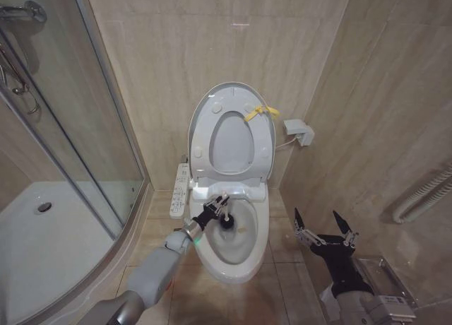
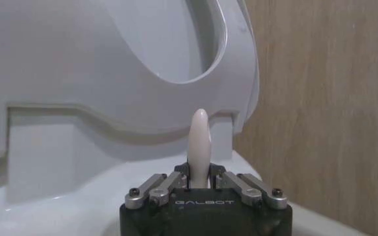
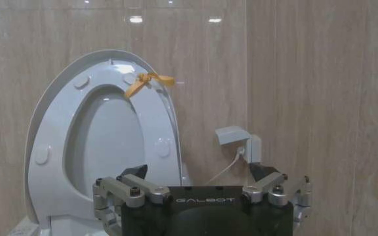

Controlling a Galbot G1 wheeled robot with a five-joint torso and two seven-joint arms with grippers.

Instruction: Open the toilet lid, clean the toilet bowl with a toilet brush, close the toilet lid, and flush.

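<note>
The toilet lid [image 1: 232,143] stands raised against the wall with the seat ring, a yellow strap [image 1: 258,113] at its top edge. Below it the white toilet bowl [image 1: 240,258] is uncovered. My left gripper [image 1: 216,208] reaches over the bowl's left rim, shut on the thin white handle of the toilet brush; its black head [image 1: 227,221] is down inside the bowl. In the left wrist view the handle [image 2: 199,140] rises from between the shut fingers [image 2: 156,189] of the left gripper [image 2: 199,184]. To the right of the toilet my right gripper [image 1: 325,226] hangs open and holds nothing; in its wrist view the right gripper [image 3: 199,174] faces the lid [image 3: 104,132].
A narrow white button panel [image 1: 179,191] lies along the toilet's left side. The glass shower enclosure [image 1: 63,127] and its tray [image 1: 42,233] take up the left. A small white wall box [image 1: 299,131] with a cable hangs right of the lid. A ribbed hose [image 1: 424,194] runs down the right wall.
</note>
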